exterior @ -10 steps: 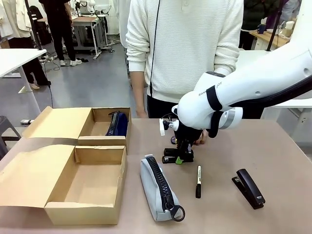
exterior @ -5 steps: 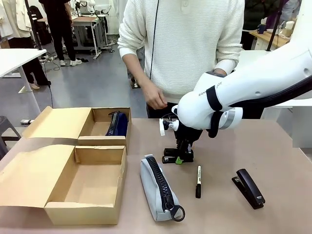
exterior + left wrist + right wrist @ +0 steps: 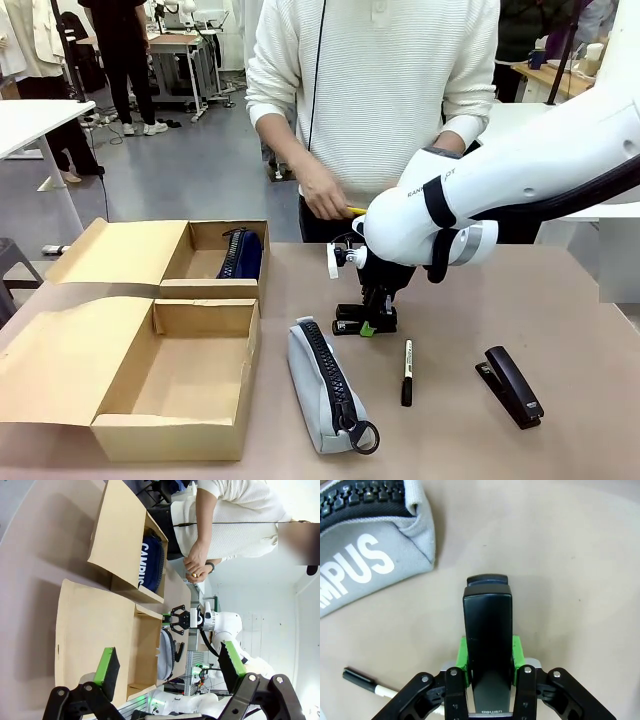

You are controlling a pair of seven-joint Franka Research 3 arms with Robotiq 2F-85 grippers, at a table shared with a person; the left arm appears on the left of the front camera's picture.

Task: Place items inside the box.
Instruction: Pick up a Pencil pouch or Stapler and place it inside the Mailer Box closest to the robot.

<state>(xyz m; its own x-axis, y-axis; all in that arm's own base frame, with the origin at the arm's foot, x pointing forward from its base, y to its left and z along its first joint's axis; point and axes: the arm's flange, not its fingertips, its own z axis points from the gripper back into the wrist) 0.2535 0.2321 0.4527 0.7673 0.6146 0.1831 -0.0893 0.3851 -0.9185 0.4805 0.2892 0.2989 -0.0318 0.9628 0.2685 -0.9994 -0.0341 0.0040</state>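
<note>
My right gripper (image 3: 365, 322) is shut on a black stapler (image 3: 352, 325) low over the table's middle; in the right wrist view its green pads clamp the stapler (image 3: 488, 630) from both sides. A grey "CAMPUS" pouch (image 3: 325, 385) lies just left of it, a black marker pen (image 3: 407, 372) just right. A second black stapler (image 3: 512, 385) lies at the right. The navy pouch (image 3: 240, 253) sits in the far cardboard box (image 3: 205, 262); the near box (image 3: 200, 375) holds nothing. The person's hand (image 3: 322, 192) holds a yellow utility knife (image 3: 355, 211). My left gripper (image 3: 167, 662) hangs open high up, off to the side of the boxes.
Both boxes have wide flaps folded out to the left, covering the table's left side. The person stands close at the far edge, both hands at waist height above the table. Bare table lies in front of and behind the second stapler.
The person's hands came up from behind my right arm, and one now holds the yellow knife. My right gripper and the stapler have not moved.
</note>
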